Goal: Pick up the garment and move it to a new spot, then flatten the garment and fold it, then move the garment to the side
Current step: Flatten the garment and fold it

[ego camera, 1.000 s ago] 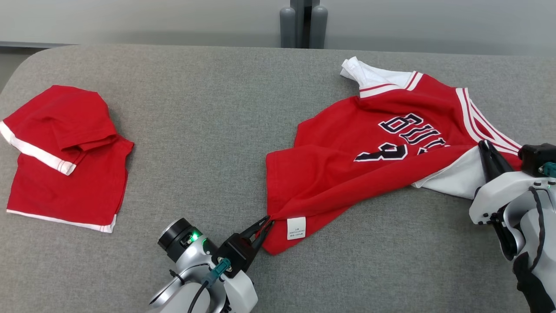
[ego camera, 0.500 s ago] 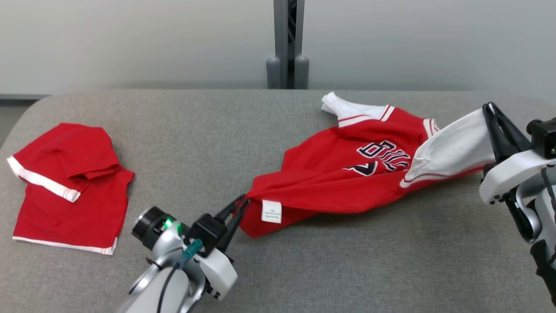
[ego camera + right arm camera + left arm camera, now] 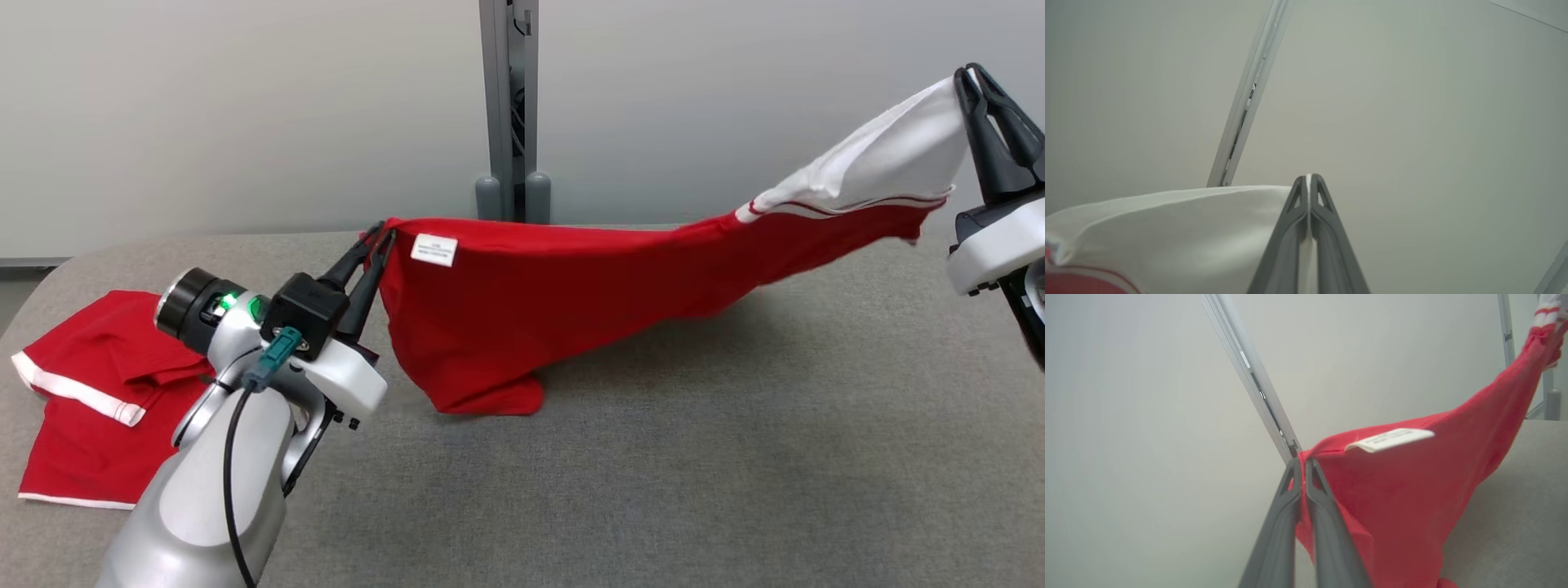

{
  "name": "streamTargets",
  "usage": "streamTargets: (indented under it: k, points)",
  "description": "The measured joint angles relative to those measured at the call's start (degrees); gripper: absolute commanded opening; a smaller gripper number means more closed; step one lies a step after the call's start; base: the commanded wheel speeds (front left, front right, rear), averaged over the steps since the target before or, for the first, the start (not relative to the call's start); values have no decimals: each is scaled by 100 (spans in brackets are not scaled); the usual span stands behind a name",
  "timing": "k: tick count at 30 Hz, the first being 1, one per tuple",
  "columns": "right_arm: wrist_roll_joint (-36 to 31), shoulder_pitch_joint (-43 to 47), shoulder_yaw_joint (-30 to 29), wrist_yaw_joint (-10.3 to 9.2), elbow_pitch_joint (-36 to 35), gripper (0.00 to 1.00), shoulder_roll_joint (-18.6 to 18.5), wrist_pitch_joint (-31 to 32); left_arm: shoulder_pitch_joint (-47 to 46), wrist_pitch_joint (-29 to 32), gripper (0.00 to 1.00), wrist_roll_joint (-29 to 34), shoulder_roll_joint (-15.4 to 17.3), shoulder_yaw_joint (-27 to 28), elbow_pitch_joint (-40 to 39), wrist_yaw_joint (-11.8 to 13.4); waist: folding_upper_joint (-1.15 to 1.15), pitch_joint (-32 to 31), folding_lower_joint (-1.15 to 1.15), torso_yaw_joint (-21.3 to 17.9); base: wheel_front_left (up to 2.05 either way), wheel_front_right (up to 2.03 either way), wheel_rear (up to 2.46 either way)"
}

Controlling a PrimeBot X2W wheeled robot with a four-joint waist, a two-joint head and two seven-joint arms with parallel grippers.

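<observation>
A red garment (image 3: pixel 588 302) with a white sleeve and striped trim hangs stretched between both arms above the grey table (image 3: pixel 694 490). My left gripper (image 3: pixel 378 238) is shut on its red hem corner beside a white care label (image 3: pixel 434 249); the left wrist view shows the same red cloth (image 3: pixel 1404 486) pinched at that gripper (image 3: pixel 1302 460). My right gripper (image 3: pixel 970 73), high at the upper right, is shut on the white sleeve (image 3: pixel 890 159), seen again as white cloth (image 3: pixel 1180 228) at the right gripper (image 3: pixel 1308 176). The garment's lowest fold still rests on the table.
A second red garment (image 3: pixel 90 400) with white trim lies folded at the table's left edge, behind my left arm. A grey post (image 3: pixel 510 106) stands against the pale wall behind the table. The grey surface in front and to the right lies bare.
Both grippers have risen, lifting the garment off the table until it hangs stretched between them. The head camera has tilted up, showing more wall.
</observation>
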Motion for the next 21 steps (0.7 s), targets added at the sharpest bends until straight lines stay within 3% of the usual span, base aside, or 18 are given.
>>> streamTargets:
  k: [7, 10, 15, 21]
  points:
    - [-224, -210, -188, 0, 15, 0, 79, 220, -311, 0, 0, -30, 125, 199, 63, 92, 0, 159, 0, -135, 0, 0, 0]
    - [-207, -608, -162, 0, 23, 0, 92, 401, -707, 0, 0, -7, 229, 209, 180, -12, 0, 368, 0, -183, 0, 0, 0]
    - [-477, -1844, 342, 0, 143, 0, -102, 686, -2013, 188, 0, 58, 428, 104, 564, -267, 0, 971, 0, -245, 0, 0, 0]
    - [-424, -3755, 795, 0, 778, 0, 121, 787, -3795, 348, 0, 30, 558, -75, 1203, -368, 0, 1921, 0, -332, 0, 0, 0]
